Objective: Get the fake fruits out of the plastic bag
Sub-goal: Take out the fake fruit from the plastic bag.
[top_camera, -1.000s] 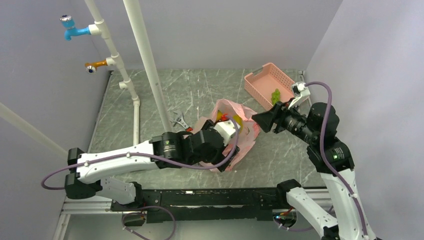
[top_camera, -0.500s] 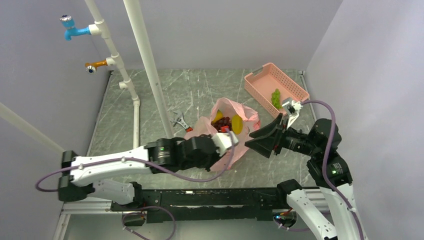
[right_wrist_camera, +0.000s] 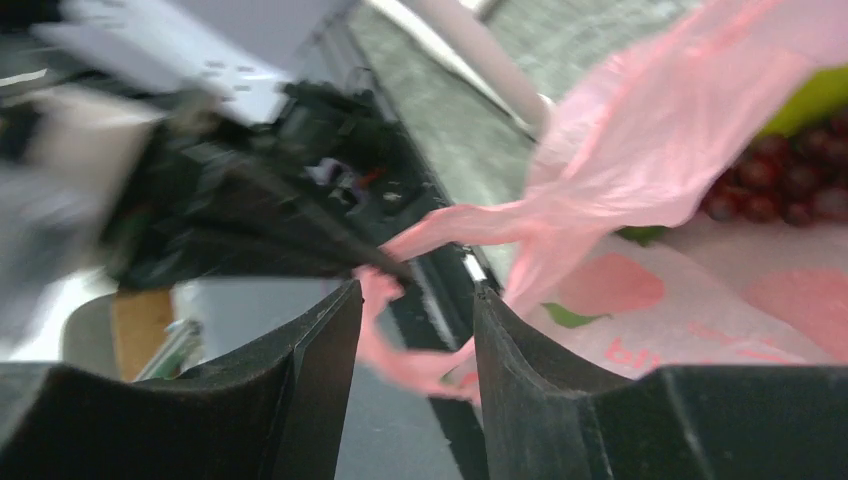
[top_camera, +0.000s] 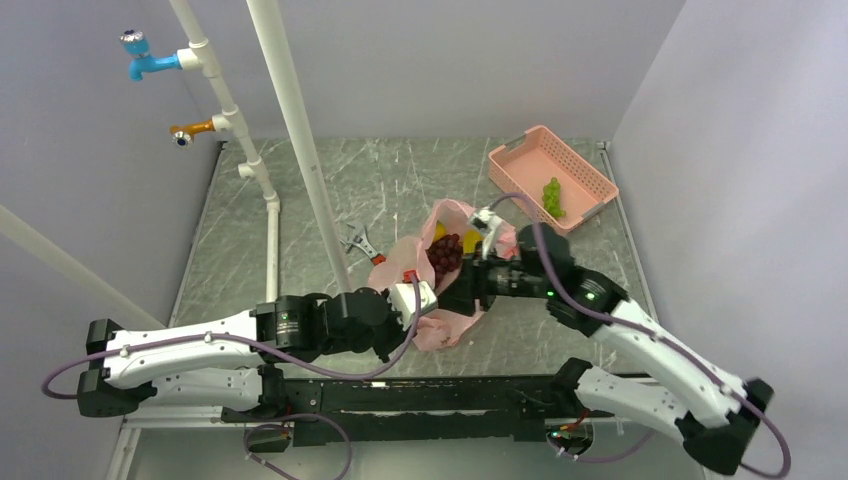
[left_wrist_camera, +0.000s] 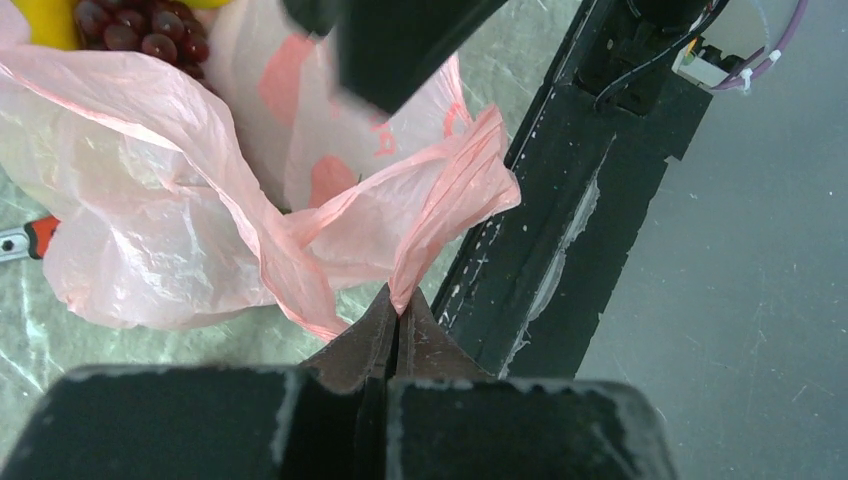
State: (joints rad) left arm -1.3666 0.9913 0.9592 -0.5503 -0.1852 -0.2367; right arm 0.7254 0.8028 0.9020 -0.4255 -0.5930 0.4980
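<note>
Your left gripper [left_wrist_camera: 396,328] is clamped tight on a twisted edge of the plastic bag [left_wrist_camera: 150,230], which lies just left of the pink basket [top_camera: 530,160], toward the arm bases. Your right gripper [right_wrist_camera: 415,335] stands parted, with nothing between its fingers. The dark red grape bunch [left_wrist_camera: 140,25] and a yellow fruit [left_wrist_camera: 40,20] sit in the bag's mouth. A light green grape bunch [top_camera: 551,196] lies inside the basket.

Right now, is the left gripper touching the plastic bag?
Touching. The left wrist view shows the left gripper shut on a pink strip of the plastic bag, with the film pinched there and no gap.
</note>
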